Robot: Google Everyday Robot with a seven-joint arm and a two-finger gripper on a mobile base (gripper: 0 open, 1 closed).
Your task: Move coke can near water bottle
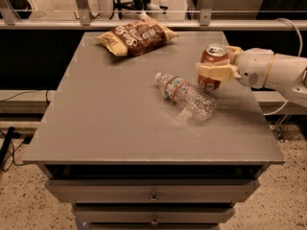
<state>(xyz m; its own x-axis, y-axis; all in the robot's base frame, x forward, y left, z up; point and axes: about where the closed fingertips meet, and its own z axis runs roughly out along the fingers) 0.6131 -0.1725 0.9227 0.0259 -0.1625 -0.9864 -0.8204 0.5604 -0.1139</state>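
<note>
The orange-red coke can (211, 82) with a silver top is upright in my gripper (217, 67), whose cream fingers are opening around its middle. The can's base is at or just above the grey table top, right of the water bottle. The water bottle (186, 96) is clear and crinkled, with a white cap and a red-and-green label band. It lies on its side near the table's middle, cap pointing back left. The can is a short gap from the bottle's far side. My white arm (273, 72) reaches in from the right.
A brown chip bag (136, 36) lies at the back of the grey table (110, 123). Drawers (153, 195) sit under the table's front edge. A rail and glass barrier (144, 13) run behind the table. Cables lie on the floor at the left and right.
</note>
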